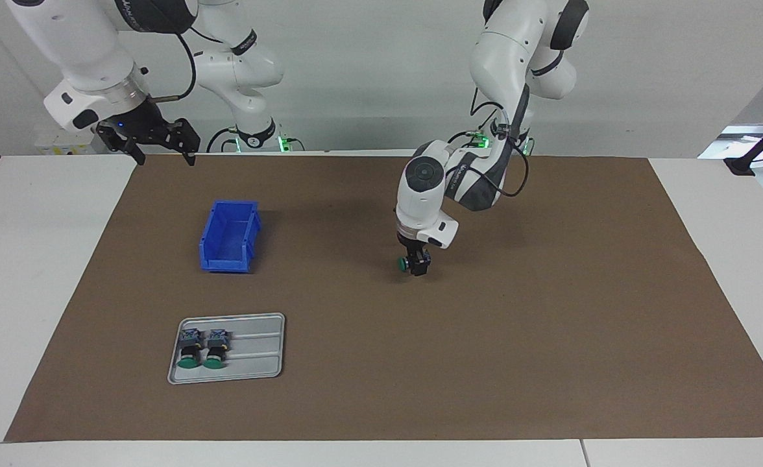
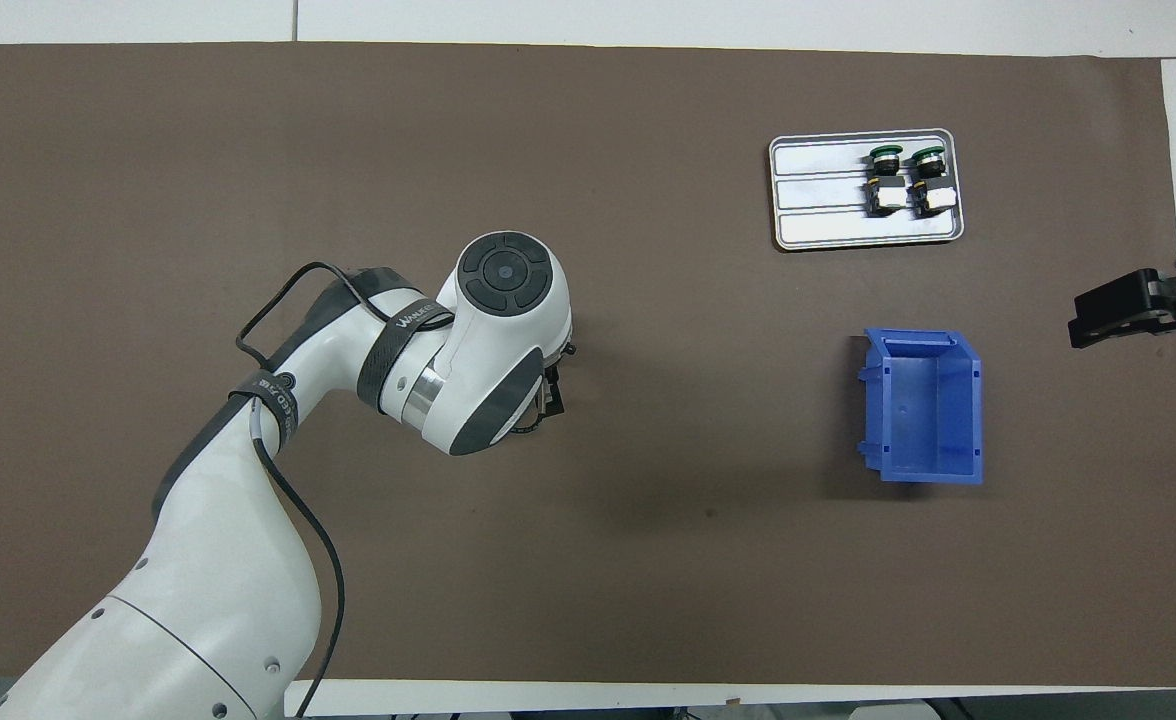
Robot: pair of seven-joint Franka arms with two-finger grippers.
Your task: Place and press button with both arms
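A button (image 1: 405, 263) with a green cap lies on its side on the brown mat near the table's middle. My left gripper (image 1: 416, 264) is down at the mat, open, with its fingers on either side of this button. In the overhead view the left wrist (image 2: 493, 340) covers the button, and only a bit of the black fingers (image 2: 551, 400) shows. My right gripper (image 1: 150, 141) waits open in the air over the mat's edge at the right arm's end of the table and holds nothing; it also shows from above (image 2: 1138, 305).
A grey tray (image 1: 258, 357) holds two more green-capped buttons (image 1: 203, 348), farther from the robots than the blue bin (image 1: 229, 237). The bin stands open and shows nothing inside. From above, the tray (image 2: 818, 200) and bin (image 2: 923, 405) lie toward the right arm's end.
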